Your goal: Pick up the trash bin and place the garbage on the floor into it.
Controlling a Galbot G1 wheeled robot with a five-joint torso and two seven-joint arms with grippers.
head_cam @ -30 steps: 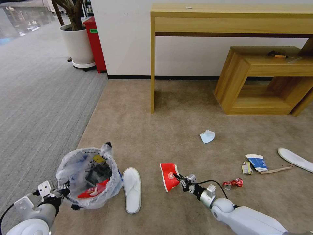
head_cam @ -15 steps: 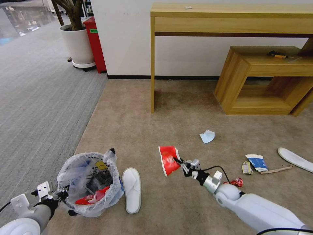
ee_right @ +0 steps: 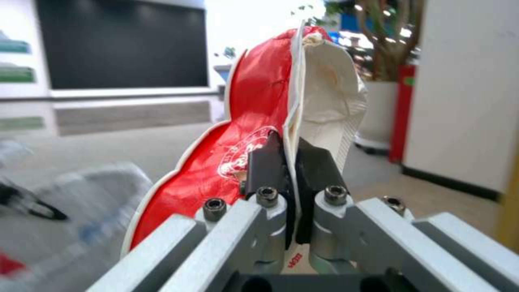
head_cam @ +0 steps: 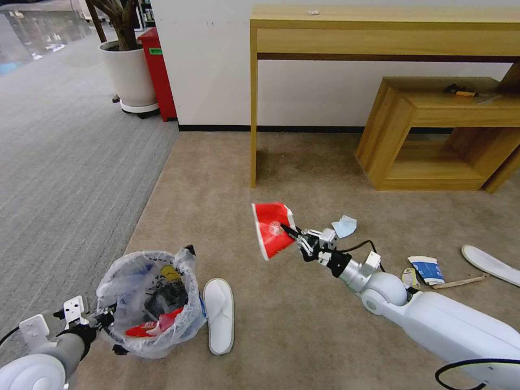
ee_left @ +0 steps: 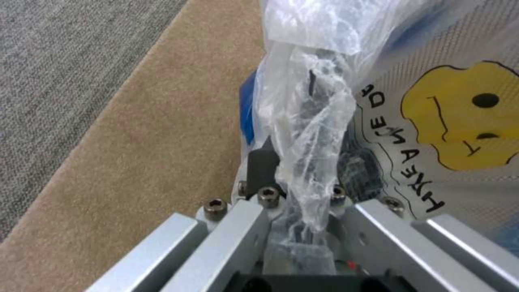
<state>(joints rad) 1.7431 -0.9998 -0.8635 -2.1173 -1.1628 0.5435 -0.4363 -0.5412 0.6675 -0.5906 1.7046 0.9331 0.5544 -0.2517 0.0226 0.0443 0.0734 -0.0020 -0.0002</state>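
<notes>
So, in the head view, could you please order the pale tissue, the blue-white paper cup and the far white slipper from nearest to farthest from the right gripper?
From the right gripper, shut on the red wrapper:
1. Pale tissue, just beyond it on the carpet.
2. Blue-white paper cup, farther to the robot's right.
3. Far white slipper, at the right edge.

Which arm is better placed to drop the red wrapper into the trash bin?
Right. The right gripper already pinches the red wrapper above the carpet, while the left gripper is occupied holding the trash bin by its bag.
</notes>
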